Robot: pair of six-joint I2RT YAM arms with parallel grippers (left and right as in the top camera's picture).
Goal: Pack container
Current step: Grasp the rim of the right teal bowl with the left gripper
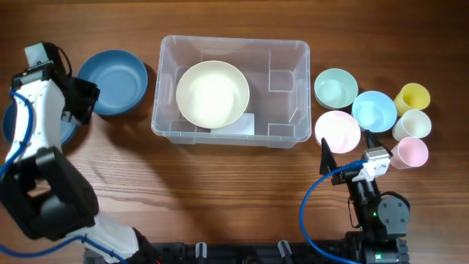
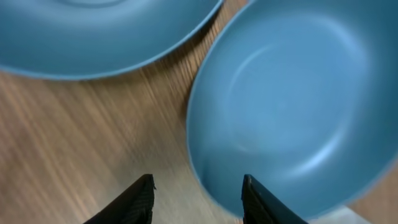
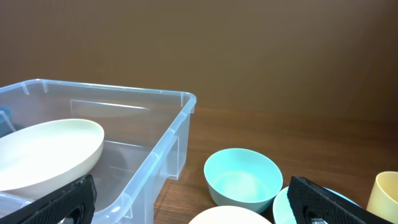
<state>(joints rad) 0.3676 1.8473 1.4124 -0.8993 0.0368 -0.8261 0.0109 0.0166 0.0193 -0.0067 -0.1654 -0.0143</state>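
The clear container [image 1: 287,103] stands at the table's middle, with a large cream bowl [image 1: 212,93] inside on its left. In the right wrist view the container's [image 3: 163,146] corner and the cream bowl [image 3: 43,152] show. A blue bowl [image 1: 113,81] sits left of the container. My left gripper [image 1: 84,99] is open at its near-left rim. In the left wrist view its fingers [image 2: 198,199] straddle that bowl's [image 2: 292,99] rim. My right gripper [image 1: 350,152] is open and empty, near the pink bowl [image 1: 337,130]; its fingers [image 3: 193,208] show spread wide.
A second blue dish [image 2: 93,31] lies partly under my left arm. Right of the container are a mint bowl [image 1: 335,88], a light blue bowl [image 1: 374,110], and yellow [image 1: 412,97], white [image 1: 412,125] and pink [image 1: 409,152] cups.
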